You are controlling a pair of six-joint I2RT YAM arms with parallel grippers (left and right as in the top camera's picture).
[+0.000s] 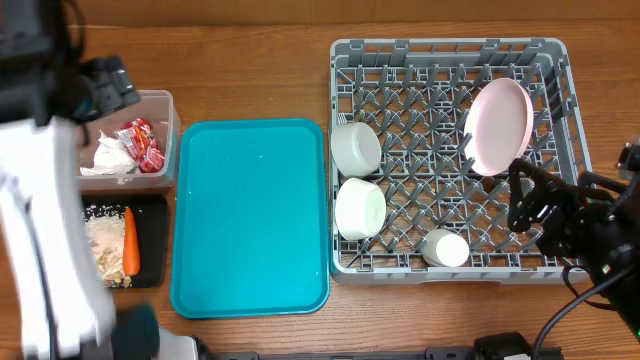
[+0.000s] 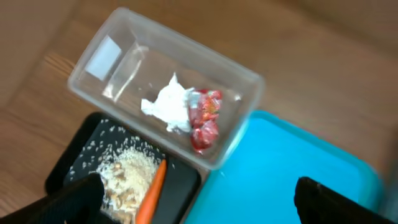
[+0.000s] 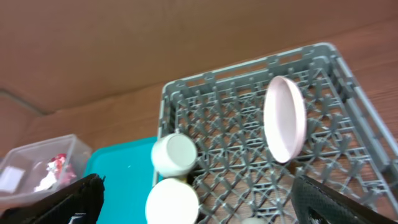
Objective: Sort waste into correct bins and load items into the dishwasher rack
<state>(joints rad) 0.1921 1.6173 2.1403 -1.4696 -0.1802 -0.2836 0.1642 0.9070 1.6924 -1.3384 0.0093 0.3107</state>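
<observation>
Waste sorting looks done to me. Your left fingers [image 2: 68, 199] stand wide apart with nothing between them, above the two bins along the left edge of the surface [image 1: 250, 60]. The clear tub [image 1: 172, 130], toward the far left corner, holds the crumpled napkin [image 1: 108, 155] and the red wrapper [image 1: 140, 143] side by side. Just nearer you, the black tray [image 1: 155, 240] holds the rice bits [image 1: 103, 245] with the carrot [image 1: 130, 240] lying beside them. In the middle, the teal tray [image 1: 250, 215] is bare.

Over by the right edge, the dishwasher rack [image 1: 450, 47] carries two bowls [image 1: 355, 148] on their sides at its left wall, the cup [image 1: 445, 248] near its front wall, and the plate [image 1: 498, 125] propped upright among the pegs. Your right fingers [image 1: 525, 205] are apart too, gripping nothing, over the rack's right side just below the plate.

A fork's tines show at the rack's left wall, just behind the far bowl, but no spoon shows in any view, so I cannot tell you where it is. Your next move calls for finding the spoon; if it is already racked, lift both arms clear without brushing the plate or the tub.
</observation>
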